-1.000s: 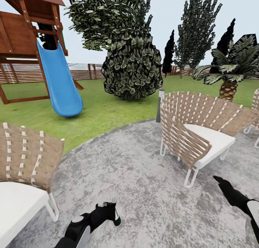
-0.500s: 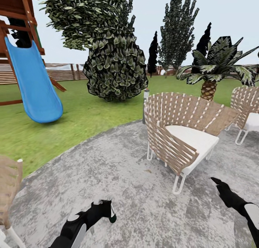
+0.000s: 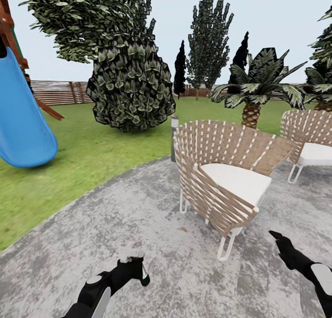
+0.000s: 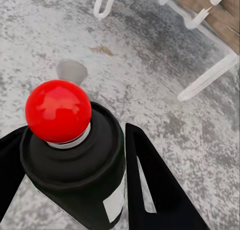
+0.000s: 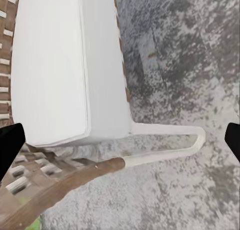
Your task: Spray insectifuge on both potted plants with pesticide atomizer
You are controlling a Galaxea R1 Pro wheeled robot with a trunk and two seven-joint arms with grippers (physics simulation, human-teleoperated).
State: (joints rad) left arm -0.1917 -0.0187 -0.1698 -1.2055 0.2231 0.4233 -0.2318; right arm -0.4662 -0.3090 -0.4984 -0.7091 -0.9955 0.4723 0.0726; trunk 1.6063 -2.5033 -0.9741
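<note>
The pesticide atomizer (image 4: 80,165), a dark bottle with a pale label and a red round knob on top in the left wrist view, sits between two black fingers (image 4: 150,185). In the head view its white head (image 3: 131,254) pokes up from my left gripper (image 3: 133,268), which is shut on it low over the paved circle (image 3: 138,216) of the garden. My right gripper (image 3: 278,237) hangs at the lower right, its fingertips spread wide apart in the right wrist view, open over a chair's leg. The potted plants are out of view.
A woven brown chair (image 3: 221,175) with a white cushion stands just ahead on the right, with a second one (image 3: 309,138) behind it. A round dark bush (image 3: 131,92), a palm (image 3: 253,89), a blue slide (image 3: 20,124) and a slatted fence (image 3: 60,93) border the lawn (image 3: 92,147).
The whole view has swung to the right: slide and bush slid left, the left chair dropped out, a second chair came in. Both arms keep their pose.
</note>
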